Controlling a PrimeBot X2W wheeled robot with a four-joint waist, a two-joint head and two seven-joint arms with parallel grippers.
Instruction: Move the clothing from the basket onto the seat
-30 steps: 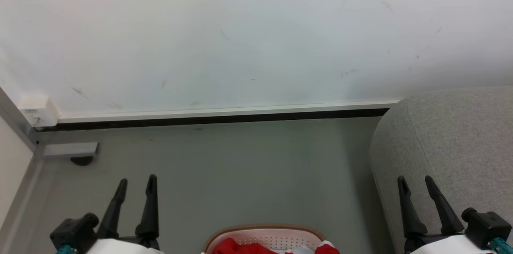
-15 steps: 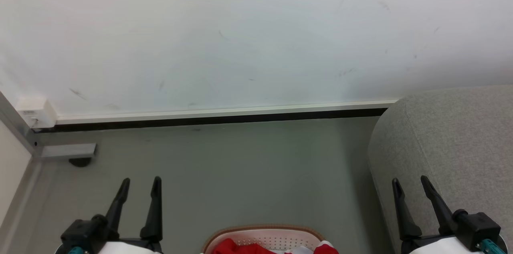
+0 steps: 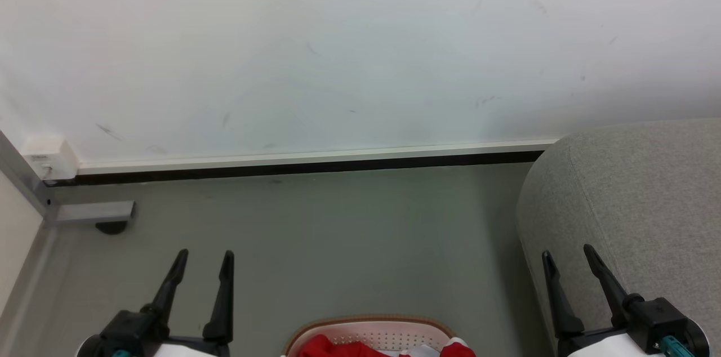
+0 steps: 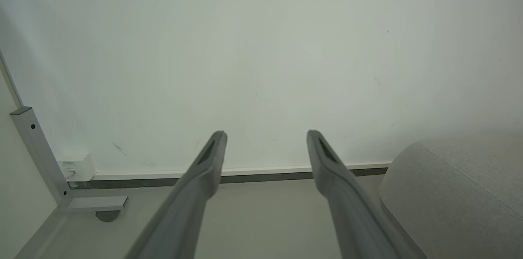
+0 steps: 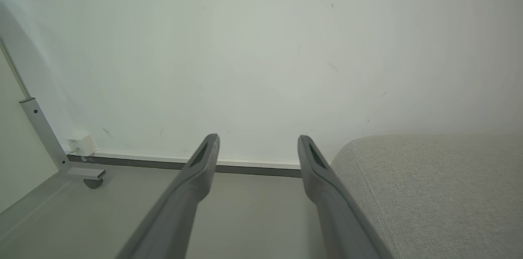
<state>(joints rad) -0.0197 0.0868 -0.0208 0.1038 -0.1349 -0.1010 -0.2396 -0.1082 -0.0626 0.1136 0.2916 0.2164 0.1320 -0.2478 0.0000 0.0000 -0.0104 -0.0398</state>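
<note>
Left hand (image 3: 205,254) released, edged inward, right hand (image 3: 566,251) released, likewise inward, clothing (image 3: 332,348) unmoved in basket (image 3: 383,337).

Red clothing (image 3: 337,347) w/ white trim in white, tan-rimmed basket (image 3: 388,335), btm ctr; grey seat (image 3: 636,193) at right

Clothing (image 3: 332,347) in basket (image 3: 372,324), seat (image 3: 636,193) rightward

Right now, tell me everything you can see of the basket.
The basket is small, rounded, white plastic, with a tan-brown rim and rows of tiny holes in its far wall. The head view's bottom edge cuts off most of it. It appears to stand on the grey floor, left of the seat. Red clothing with white trim lies inside. The left gripper and right gripper flank it, not touching.
</note>
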